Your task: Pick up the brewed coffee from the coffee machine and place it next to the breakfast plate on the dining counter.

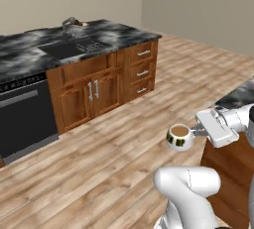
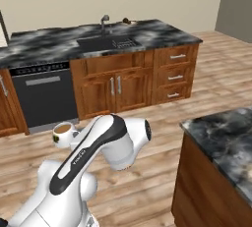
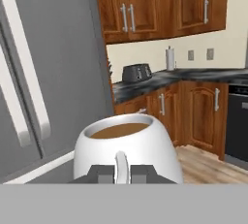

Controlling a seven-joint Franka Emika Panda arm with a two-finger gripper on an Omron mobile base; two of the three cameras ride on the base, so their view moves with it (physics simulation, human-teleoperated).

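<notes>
White cup, brewed coffee (image 1: 179, 137): held by its small handle in the hand (image 3: 122, 172), whose two tips are pinched shut on either side of the handle; cup upright, brown liquid level, carried in the air above the wood floor.

Position relative to hand: cup directly ahead of the fingertips, body projecting outward, rim up.

Destination, dining counter (image 2: 224, 140): dark marble surface over wood base, lying behind the wrist, on the side opposite the cup (breakfast plate not in sight from here).

Judgement: the coming move turns on swinging the cup round toward that surface while keeping it upright; spill risk if the wrist rolls.
</notes>
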